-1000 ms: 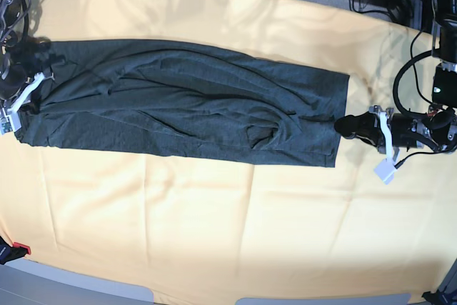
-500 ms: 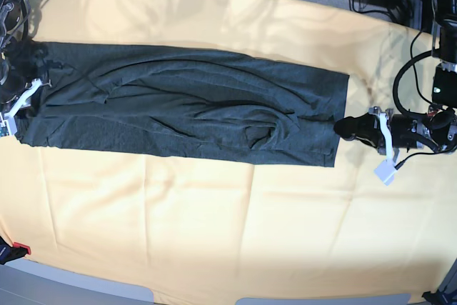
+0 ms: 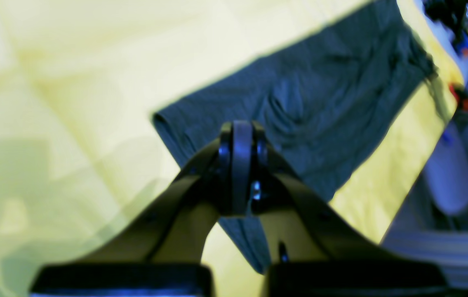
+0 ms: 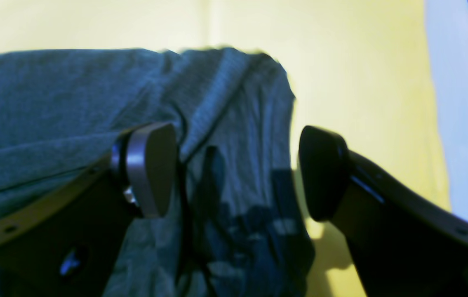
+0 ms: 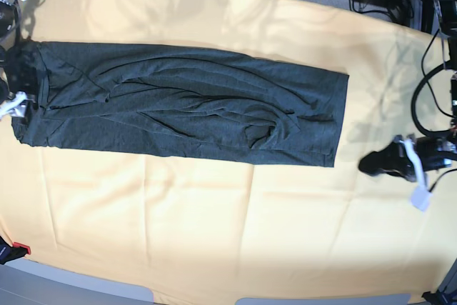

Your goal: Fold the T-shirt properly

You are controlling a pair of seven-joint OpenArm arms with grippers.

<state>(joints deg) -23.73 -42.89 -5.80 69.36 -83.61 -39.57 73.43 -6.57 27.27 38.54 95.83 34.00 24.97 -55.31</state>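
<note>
The T-shirt [image 5: 186, 105] lies as a long band across the cloth-covered desk [image 5: 214, 226], already narrowed lengthwise, with wrinkles bunched near its middle. At the base view's left edge, the right end effector [image 4: 238, 173] hangs spread over the shirt's end, one finger [image 4: 151, 165] above the fabric, the other off past the edge, nothing pinched. The left end effector [image 5: 375, 163] hangs over bare cloth just beside the shirt's other end, tips pressed together on nothing. The next fold looks like end over end. To do it well, I'd say each end effector should pinch all layers at a corner and lift evenly, keeping the band taut, so those wrinkles don't get trapped.
</note>
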